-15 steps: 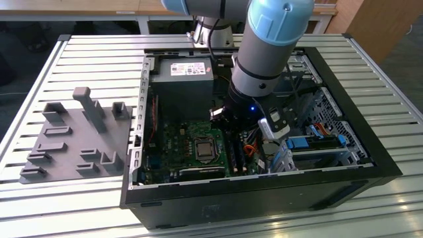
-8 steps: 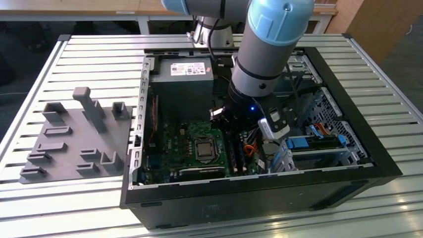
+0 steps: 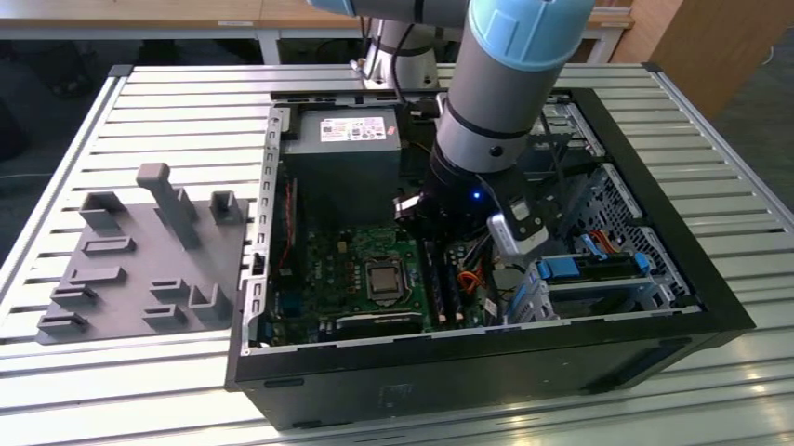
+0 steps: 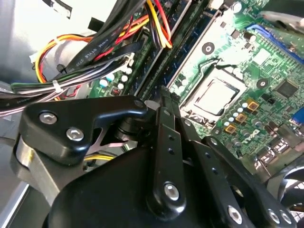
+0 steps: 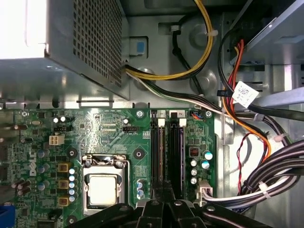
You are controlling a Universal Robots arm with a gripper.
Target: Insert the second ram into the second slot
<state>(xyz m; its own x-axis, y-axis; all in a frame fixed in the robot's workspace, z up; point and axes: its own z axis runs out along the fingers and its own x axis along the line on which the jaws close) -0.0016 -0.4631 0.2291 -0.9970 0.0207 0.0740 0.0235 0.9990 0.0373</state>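
Note:
My gripper reaches down into the open computer case, right over the memory slots. In both wrist views its black fingers are drawn together, tips meeting in a narrow line just above one end of the slots. The slots run as long dark strips beside the processor socket. I cannot tell the second ram apart from these dark strips, and nothing shows sticking out between the fingers.
The grey power supply stands behind the board. Bundled cables hang close beside the slots. A drive bay with blue clips is on the exterior view's right. A grey fixture plate lies on the slatted table.

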